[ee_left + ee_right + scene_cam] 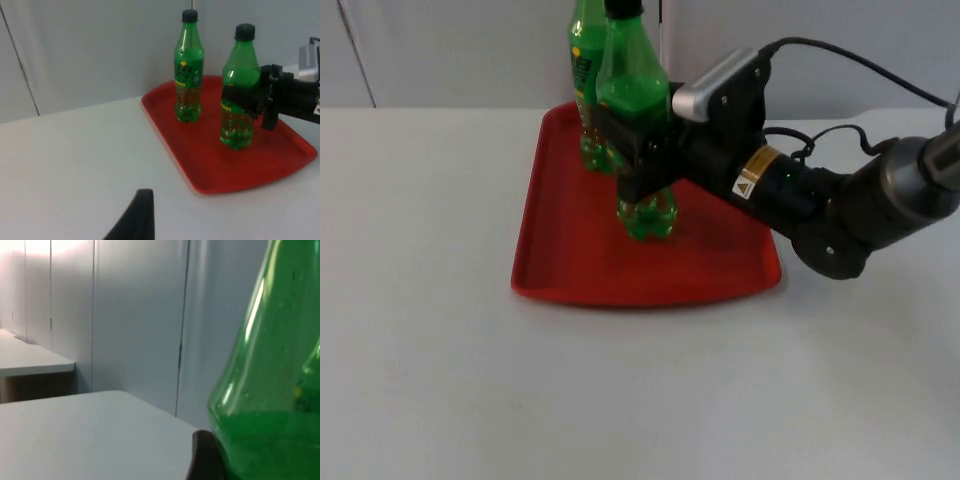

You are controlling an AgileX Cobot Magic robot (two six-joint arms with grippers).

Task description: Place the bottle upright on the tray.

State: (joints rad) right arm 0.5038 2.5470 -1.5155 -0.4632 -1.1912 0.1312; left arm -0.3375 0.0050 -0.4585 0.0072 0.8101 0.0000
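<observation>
A red tray [575,265] lies at the back of the white table. Two green bottles with black caps are upright, one on it and one just above it. My right gripper [638,152] is shut on the nearer bottle [636,85] around its middle, and the bottle's base hangs just above the tray's floor. The left wrist view shows the same grasp: the right gripper [244,98] clamps the bottle [241,70] at label height. The other bottle [584,50] stands free behind it, near the tray's far rim. In the right wrist view the held bottle [272,390] sits close against a black fingertip [202,455]. My left gripper [137,215] waits off the tray's left side.
The second bottle [188,75] stands on the tray about a hand's width from the held one. The grey partition wall [470,50] rises right behind the tray. White table top [620,400] stretches in front and to the left.
</observation>
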